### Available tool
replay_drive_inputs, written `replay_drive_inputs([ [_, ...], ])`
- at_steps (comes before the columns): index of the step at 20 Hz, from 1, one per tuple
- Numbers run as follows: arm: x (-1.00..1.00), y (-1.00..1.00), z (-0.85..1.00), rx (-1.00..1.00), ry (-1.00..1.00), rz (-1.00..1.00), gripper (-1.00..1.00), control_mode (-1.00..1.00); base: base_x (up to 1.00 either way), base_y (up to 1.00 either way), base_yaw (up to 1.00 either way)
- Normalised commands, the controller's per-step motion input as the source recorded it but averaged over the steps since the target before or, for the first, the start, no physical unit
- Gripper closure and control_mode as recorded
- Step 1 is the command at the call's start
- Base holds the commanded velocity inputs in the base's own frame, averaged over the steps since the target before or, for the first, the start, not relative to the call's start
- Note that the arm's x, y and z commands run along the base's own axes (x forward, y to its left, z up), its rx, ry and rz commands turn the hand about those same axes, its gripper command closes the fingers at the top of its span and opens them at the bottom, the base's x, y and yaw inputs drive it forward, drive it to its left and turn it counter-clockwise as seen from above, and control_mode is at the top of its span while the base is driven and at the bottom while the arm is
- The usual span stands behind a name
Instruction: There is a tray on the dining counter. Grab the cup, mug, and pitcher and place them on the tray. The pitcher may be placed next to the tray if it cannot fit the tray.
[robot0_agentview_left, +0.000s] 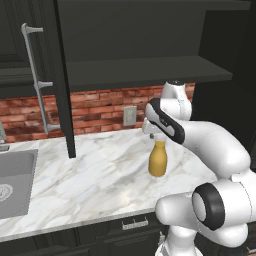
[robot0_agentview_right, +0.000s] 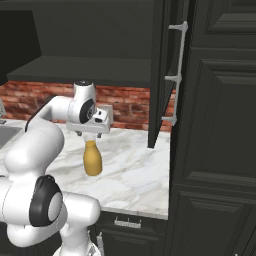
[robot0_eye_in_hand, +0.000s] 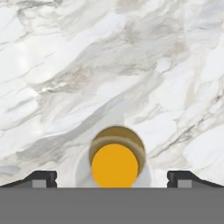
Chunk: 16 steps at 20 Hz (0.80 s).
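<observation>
Pitcher (robot0_agentview_left: 157, 162) upright on marble counter (robot0_agentview_left: 90, 180), end effector (robot0_eye_in_hand: 112, 178) spread directly above, sink (robot0_agentview_left: 15, 182) well apart

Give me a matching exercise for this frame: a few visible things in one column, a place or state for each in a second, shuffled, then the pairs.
Things:
1. pitcher
2. gripper
3. sink
4. wall outlet

Places or states:
A. set into the marble counter at the far left
B. on the brick backsplash
C. upright on the marble counter, directly under the hand
D. open, a fingertip on each side of the pitcher's mouth, not touching it

Pairs: 1-C, 2-D, 3-A, 4-B
</observation>
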Motion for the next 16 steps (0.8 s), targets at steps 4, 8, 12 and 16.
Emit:
replay_drive_inputs([
  [4, 0.06, 0.01, -0.10, 0.00, 0.00, 0.00, -1.00, -1.00, 0.00, 0.00, 0.00],
  [8, 0.02, 0.00, -0.11, 0.00, 0.00, 0.00, -1.00, -1.00, 0.00, 0.00, 0.00],
  [12, 0.00, 0.00, -0.13, 0.00, 0.00, 0.00, -1.00, -1.00, 0.00, 0.00, 0.00],
  [16, 0.00, 0.00, -0.16, 0.00, 0.00, 0.00, -1.00, -1.00, 0.00, 0.00, 0.00],
])
